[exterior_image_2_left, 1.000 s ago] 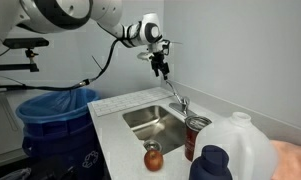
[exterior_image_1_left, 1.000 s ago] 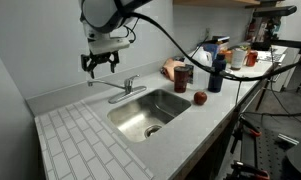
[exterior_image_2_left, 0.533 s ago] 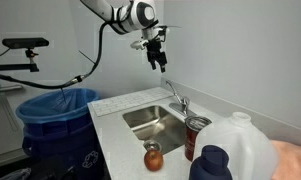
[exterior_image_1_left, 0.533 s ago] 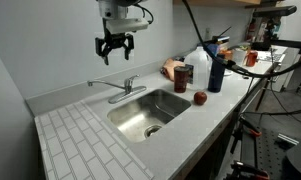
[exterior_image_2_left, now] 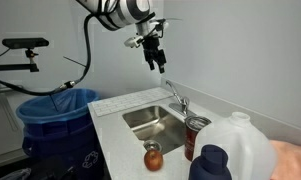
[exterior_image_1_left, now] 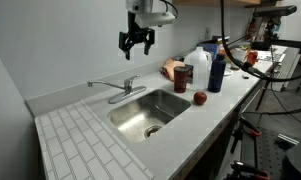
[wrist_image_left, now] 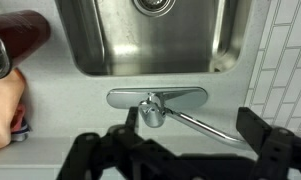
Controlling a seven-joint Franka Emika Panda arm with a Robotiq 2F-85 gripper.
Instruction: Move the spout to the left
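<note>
Spout (exterior_image_1_left: 105, 85) is lying turned off the sink (exterior_image_1_left: 168, 101), apparently already moved, while open, empty fingers (exterior_image_1_left: 124, 44) are hovering well above.

A plain white wall (exterior_image_1_left: 50, 40) rises behind a pale countertop (exterior_image_1_left: 85, 140).

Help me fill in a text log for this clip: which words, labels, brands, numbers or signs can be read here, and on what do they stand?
No text can be read in any view.
Can: a label shows, too blurred to read.
Blue bottle: no legible print.
White jug: no legible print.
Spout: bare chrome in the wrist view, no marking shows.
</note>
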